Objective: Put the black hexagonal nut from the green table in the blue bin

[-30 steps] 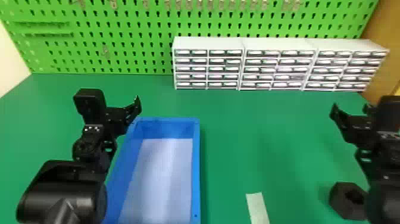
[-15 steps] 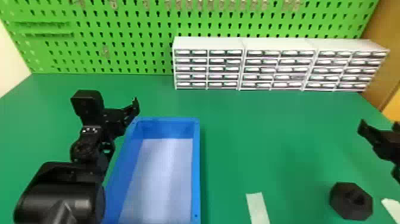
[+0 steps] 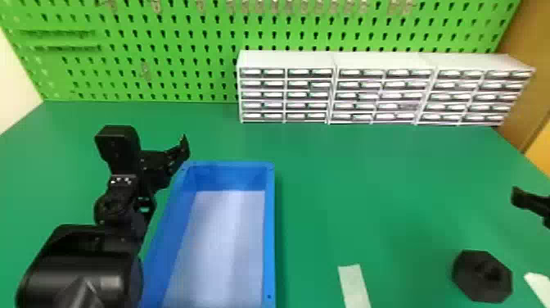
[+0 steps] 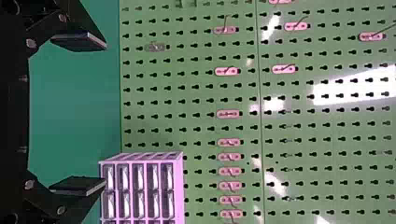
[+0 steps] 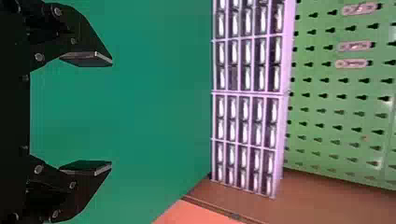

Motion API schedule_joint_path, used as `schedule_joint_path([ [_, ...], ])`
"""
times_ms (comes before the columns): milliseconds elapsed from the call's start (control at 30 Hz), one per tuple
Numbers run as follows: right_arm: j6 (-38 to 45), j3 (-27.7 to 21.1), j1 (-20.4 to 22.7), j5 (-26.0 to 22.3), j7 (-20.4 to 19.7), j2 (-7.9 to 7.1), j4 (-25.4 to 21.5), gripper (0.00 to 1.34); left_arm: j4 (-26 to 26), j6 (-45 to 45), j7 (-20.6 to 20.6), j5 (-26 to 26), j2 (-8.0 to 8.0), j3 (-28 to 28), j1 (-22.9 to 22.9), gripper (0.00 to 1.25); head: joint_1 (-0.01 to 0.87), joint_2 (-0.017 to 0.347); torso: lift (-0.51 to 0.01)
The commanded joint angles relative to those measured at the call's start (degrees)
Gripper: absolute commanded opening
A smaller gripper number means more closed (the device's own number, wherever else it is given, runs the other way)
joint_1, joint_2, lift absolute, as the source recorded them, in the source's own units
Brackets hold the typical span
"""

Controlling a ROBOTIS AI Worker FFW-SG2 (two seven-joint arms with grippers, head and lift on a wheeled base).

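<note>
The black hexagonal nut [image 3: 483, 276] lies flat on the green table [image 3: 368, 184] at the front right of the head view. Right gripper [image 3: 532, 202] is at the right edge there, above and beyond the nut, partly cut off. In the right wrist view, the right gripper [image 5: 111, 115] has its fingers wide apart with nothing between them. The blue bin [image 3: 269, 229] stands left of centre, with a bare pale bottom. Beside its far left corner is the left gripper [image 3: 184, 149], parked; in the left wrist view the left gripper [image 4: 106, 115] is open and holds nothing.
White drawer cabinets [image 3: 286, 59] line the table's back edge before a green pegboard [image 3: 172, 41]. One pale strip [image 3: 354, 286] lies between bin and nut, another [image 3: 539, 286] right of the nut. The left forearm [image 3: 82, 270] stands close along the bin's left side.
The right arm has moved off to the right, uncovering the nut and the pale strip beside it. The nut and bin are where they were; the left arm has barely shifted.
</note>
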Motion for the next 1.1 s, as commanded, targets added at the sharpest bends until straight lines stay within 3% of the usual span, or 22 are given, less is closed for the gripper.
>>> schedule_joint_path([
  [0,8.77,0.33,-1.53,-0.59,2.2,-2.2,-1.26,0.86,-0.03,-0.02,-0.07,0.0,0.07,0.03,0.02,1.0,0.686,0.051,-0.096],
  [133,16.5,2.18,-3.29,-0.15,5.19,-4.22,-1.35,0.86,-0.03,0.07,-0.16,0.0,0.07,0.03,0.02,1.0,0.686,0.051,-0.096],
  [300,24.06,5.52,-5.31,3.71,10.38,-5.8,-1.0,0.86,-0.03,0.07,-0.16,0.0,0.07,-0.06,0.02,1.0,0.686,0.051,-0.096],
  [467,29.51,9.12,-6.98,11.89,18.37,-7.12,0.06,0.86,-0.03,-0.02,-0.16,0.0,0.16,-0.06,-0.07,1.0,0.686,0.051,-0.096],
  [533,30.57,10.79,-7.6,18.57,25.14,-7.65,1.38,0.86,-0.03,-0.02,-0.16,0.0,0.16,-0.06,-0.07,1.0,0.686,0.051,-0.096],
  [633,30.74,12.55,-7.68,25.25,31.21,-7.91,2.43,0.86,-0.03,-0.02,-0.16,-0.09,0.25,-0.06,-0.07,1.0,0.686,0.051,-0.096],
  [833,31.71,14.75,-8.12,30.52,38.15,-8.61,5.51,0.85,-0.03,-0.02,-0.16,-0.09,0.25,0.03,0.02,1.0,0.686,0.051,-0.096],
  [1067,31.71,17.21,-8.04,35.35,41.49,-8.09,6.47,0.85,-0.03,-0.02,-0.16,-0.18,0.34,0.03,0.02,1.0,0.686,0.051,-0.096],
])
